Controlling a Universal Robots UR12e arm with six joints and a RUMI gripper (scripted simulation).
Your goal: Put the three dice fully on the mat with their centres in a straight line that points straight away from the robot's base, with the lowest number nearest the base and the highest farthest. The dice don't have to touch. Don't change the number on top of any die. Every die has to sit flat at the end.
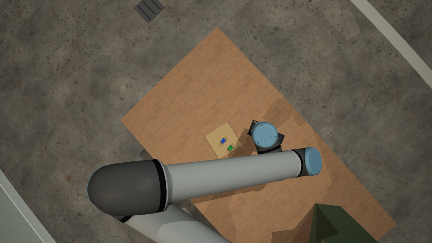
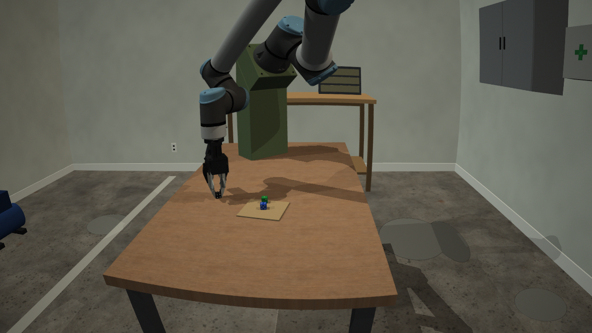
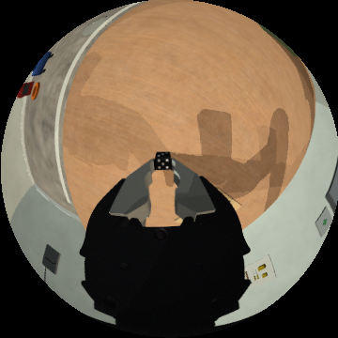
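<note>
Two small dice, a blue cube and a green cube, already sit on the square tan mat; the third, a small black die with white pips, is pinched at the tips of the black two-jaw gripper, low over the wooden table off the mat (whether it touches the wood, I cannot tell). The lift should probably go straight up, wrist level, so the top face keeps its number. In the wrist view the die sits squarely between both fingertips.
</note>
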